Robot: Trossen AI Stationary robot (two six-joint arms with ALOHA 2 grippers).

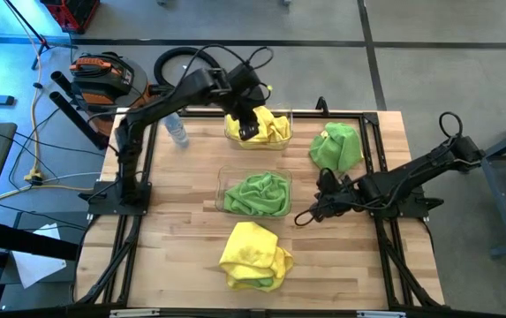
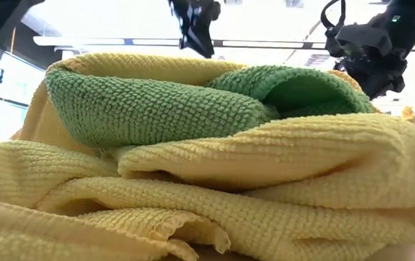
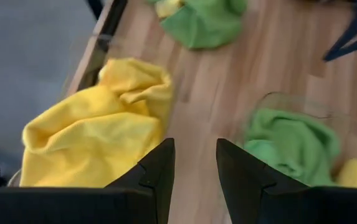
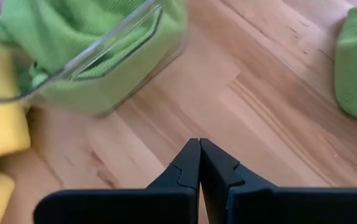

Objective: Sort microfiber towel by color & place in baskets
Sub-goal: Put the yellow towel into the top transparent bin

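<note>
On the pale wooden butcher-block counter [image 1: 182, 221], two clear, colourless plastic rectangular baskets are sitting one behind the other along the middle line. The far basket [image 1: 284, 132] is holding a bright yellow fuzzy towel [image 1: 268, 131]; the near basket [image 1: 224, 190] is holding a crumpled bright green fuzzy towel [image 1: 258, 194].

The left arm is reaching over the far basket, and its pincer [image 1: 247, 131] is hanging high above the yellow cloth there. In the left wrist view its two dark fingers [image 3: 159, 171] are standing apart with bare wood showing between them, gripping nothing.

The right arm is stretching low across the counter from the right side, its pincer [image 1: 310, 212] lying just beside the right wall of the near basket. In the right wrist view the dark fingertips [image 4: 190, 158] are pressing together, with nothing between them, and the clear basket wall with green cloth behind it is showing close ahead.

Two loose heaps are lying outside the baskets. A second green fuzzy towel [image 1: 336, 147] is bunched near the far right part of the counter, apart from both baskets. Toward the near edge, a large yellow fuzzy cloth [image 1: 253, 252] is lying rumpled with a green cloth [image 2: 142, 109] tucked into its folds; this heap is filling the low view. A small clear bottle [image 1: 177, 131] is standing to the left of the far basket.
</note>
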